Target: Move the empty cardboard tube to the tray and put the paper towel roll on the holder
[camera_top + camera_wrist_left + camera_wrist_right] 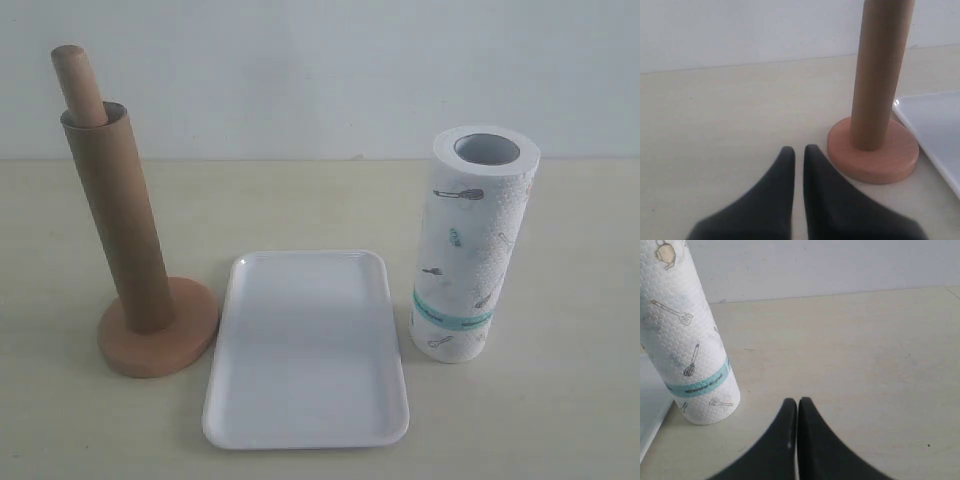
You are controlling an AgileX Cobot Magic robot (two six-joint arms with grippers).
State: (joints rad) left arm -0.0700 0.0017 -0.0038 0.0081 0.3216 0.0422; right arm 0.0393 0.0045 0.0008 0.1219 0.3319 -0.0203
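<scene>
- Holder (158, 345): upright on the left of the table (560, 400); its round base sits just beside the tray, a narrow gap between.
- Empty cardboard tube (118, 220): sleeved over the holder's pole, foot on the base, leaning slightly; the pole tip shows above it.
- Tray (308, 440): flat, centre, near side.
- Paper towel roll (470, 250): on end, just right of the tray, teal band low.
- Left gripper (799, 152): fingers almost together, pinching nothing; tube and base near, untouched.
- Right gripper (797, 405): fingers pressed together, pinching nothing; roll near, untouched.
</scene>
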